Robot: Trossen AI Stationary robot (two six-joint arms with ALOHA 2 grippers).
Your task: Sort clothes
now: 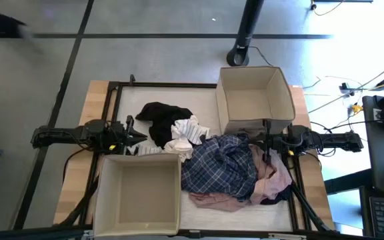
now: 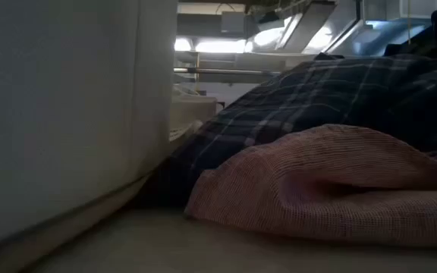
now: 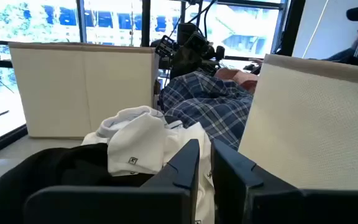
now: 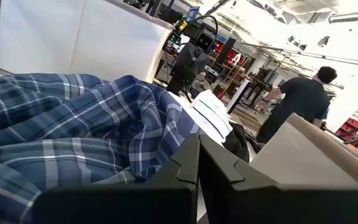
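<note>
Jaws pressed together on both the left gripper (image 1: 139,137) and right gripper (image 1: 257,140) — neither holds anything. Both boxes — near box (image 1: 139,220), far box (image 1: 255,77) — sit empty; plaid shirt (image 1: 220,167) and the other clothes (image 1: 172,127) remain unsorted.

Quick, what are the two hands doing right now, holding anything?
Left hand: shut, holding nothing, near the white piece.
Right hand: shut, empty, at the plaid shirt.

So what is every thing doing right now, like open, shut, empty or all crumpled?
Left end effector: shut, empty, beside the black garment.
Right end effector: shut, empty, at the plaid shirt.
Plaid shirt: crumpled, on top of the pile.
Pink garment: bunched, partly under the shirt.
Near box: open, empty.
Far box: open, empty.
</note>
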